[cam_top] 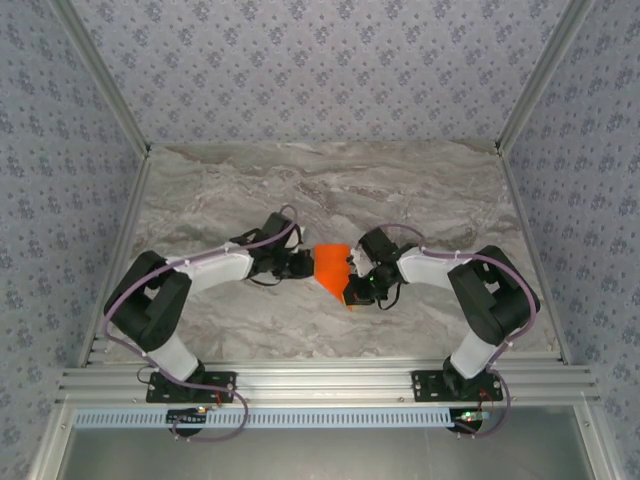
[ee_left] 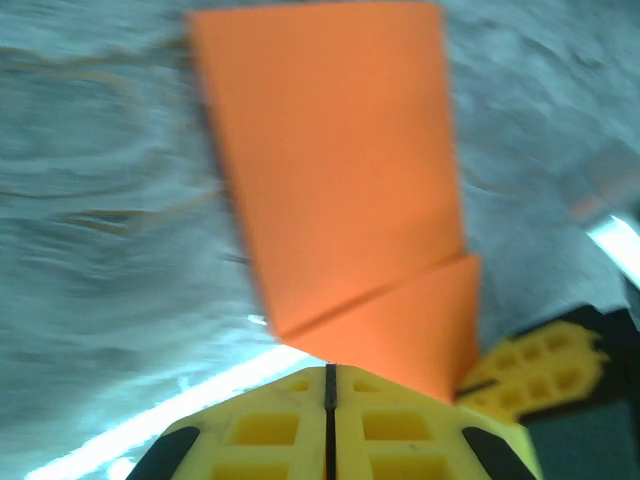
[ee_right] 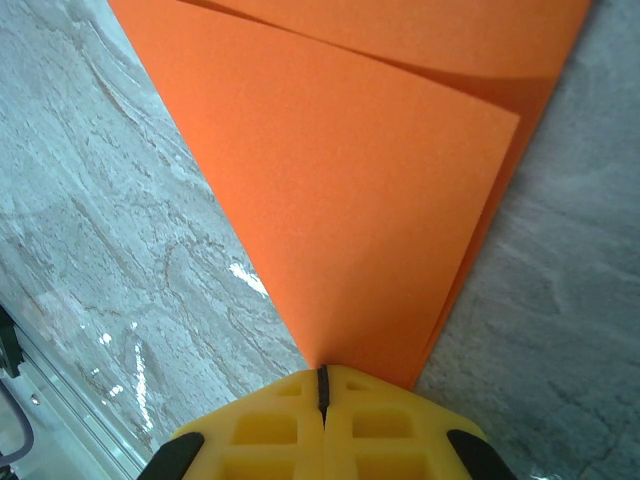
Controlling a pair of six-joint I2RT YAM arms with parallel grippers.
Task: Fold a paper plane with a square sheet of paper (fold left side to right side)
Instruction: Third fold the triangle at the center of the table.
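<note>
Between the two sets of fingers, on the grey marbled surface [cam_top: 420,190], the orange sheet of paper [cam_top: 333,264] was found partly folded, with layered flaps and one pointed end.

Left fingers [ee_left: 270,432] were closed, pad against pad, with only a dark seam between them. The sheet lay directly ahead of their tips. Its pointed end reached them and overlapped the right-hand tip. Whether any paper was caught in the seam could not be determined, as the left wrist view was blurred.

Right fingers [ee_right: 385,425] were likewise closed. A corner of the sheet ran into the seam at their tips, and they were recorded as gripping that corner. From there the paper widened ahead of the fingers, an upper flap lying over a lower layer whose edge showed along the right side.

Seen from the left wrist, the right fingers sat just beside the left pair, to their right, at the same pointed end. From above, the left fingers met the sheet's left edge and the right fingers its near right corner.
</note>
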